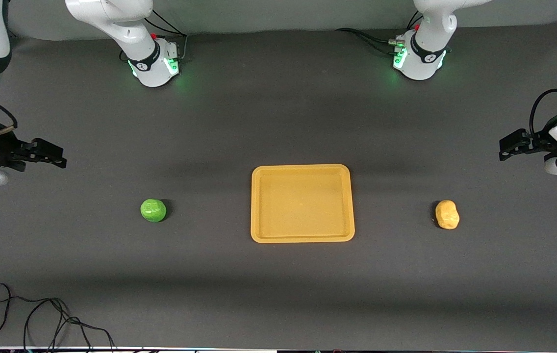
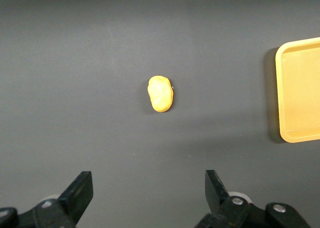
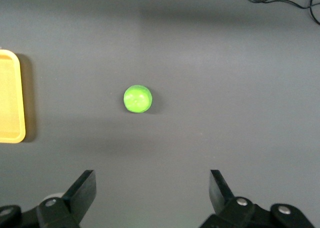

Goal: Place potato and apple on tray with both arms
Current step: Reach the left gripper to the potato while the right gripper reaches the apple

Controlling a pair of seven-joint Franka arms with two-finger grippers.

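The orange-yellow tray (image 1: 302, 239) lies flat mid-desk, rectangular with rounded corners and a low rim, nothing on it. The glossy green apple (image 1: 153, 210) sits well apart from it toward the right arm's end; the lumpy yellow-tan potato (image 1: 447, 214) lies well apart toward the left arm's end

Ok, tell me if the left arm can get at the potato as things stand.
Probably yes: the left gripper hangs open above the table, the potato lies alone on bare cloth, apart from the tray.
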